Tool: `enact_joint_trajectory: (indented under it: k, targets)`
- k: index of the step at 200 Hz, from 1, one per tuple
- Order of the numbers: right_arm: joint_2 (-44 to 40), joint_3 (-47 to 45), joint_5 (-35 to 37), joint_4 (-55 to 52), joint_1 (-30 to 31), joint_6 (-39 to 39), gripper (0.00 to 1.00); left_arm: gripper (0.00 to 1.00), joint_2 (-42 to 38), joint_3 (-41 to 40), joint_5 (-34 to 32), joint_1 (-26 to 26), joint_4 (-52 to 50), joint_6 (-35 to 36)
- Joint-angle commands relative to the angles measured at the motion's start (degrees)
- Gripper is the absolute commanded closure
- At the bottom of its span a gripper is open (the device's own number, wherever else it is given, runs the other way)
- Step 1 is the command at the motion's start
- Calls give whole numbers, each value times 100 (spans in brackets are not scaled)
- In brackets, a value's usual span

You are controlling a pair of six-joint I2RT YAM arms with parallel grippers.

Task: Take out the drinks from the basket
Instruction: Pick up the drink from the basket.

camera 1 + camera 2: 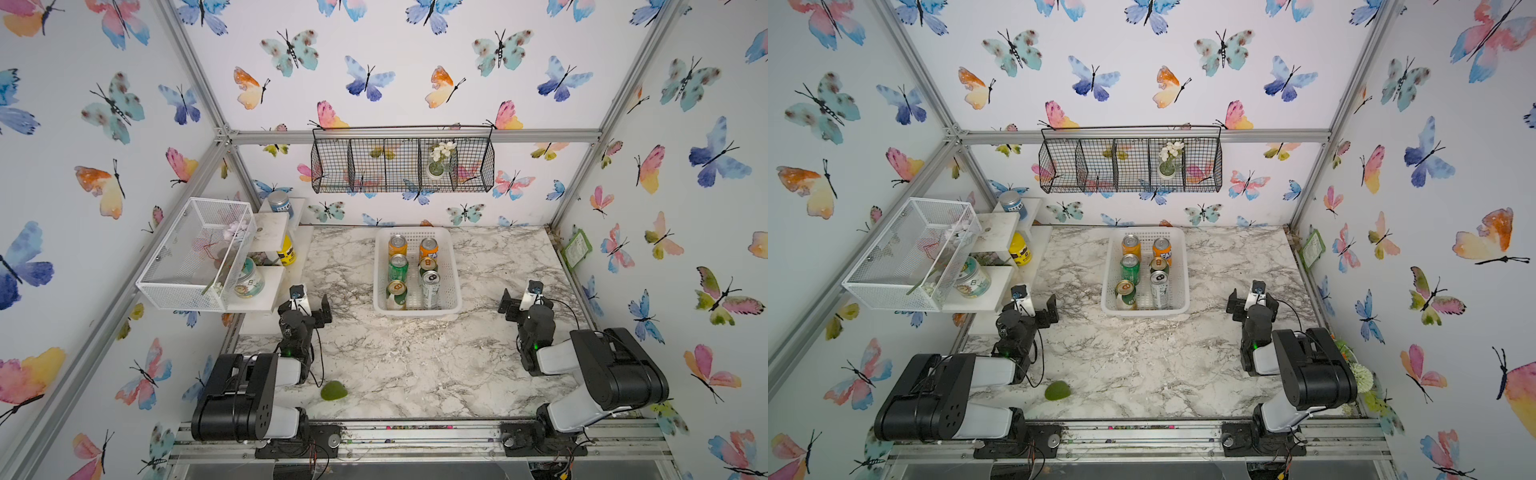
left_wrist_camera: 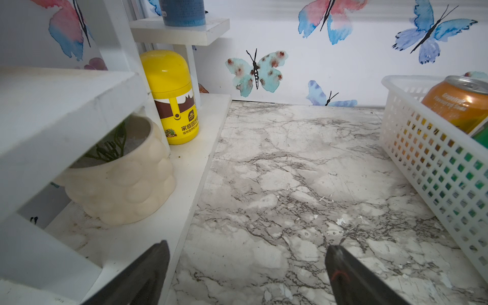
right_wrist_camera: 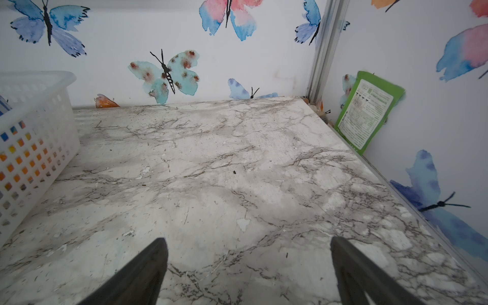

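1. The basket is set at the back middle of the bench, with six cans held upright inside in two rows.
2. A shelf with a yellow bottle is seen to its left. A green card is leaned on the right wall.
3. "FA" is read on one orange can, and Chinese writing is printed on the bottle.
4. Both arms are folded low, on either side of the basket. The left claw and right claw are spread wide, and nothing is held.
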Motion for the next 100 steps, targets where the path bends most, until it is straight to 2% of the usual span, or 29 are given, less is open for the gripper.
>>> enact_joint_trajectory:
  k: [1, 100]
  targets:
    - [-78, -27, 121, 68, -48, 18, 1, 1, -5, 31, 95, 7, 125, 42]
    - [-52, 29, 112, 4, -46, 36, 1, 1, -11, 31, 94, 7, 126, 38]
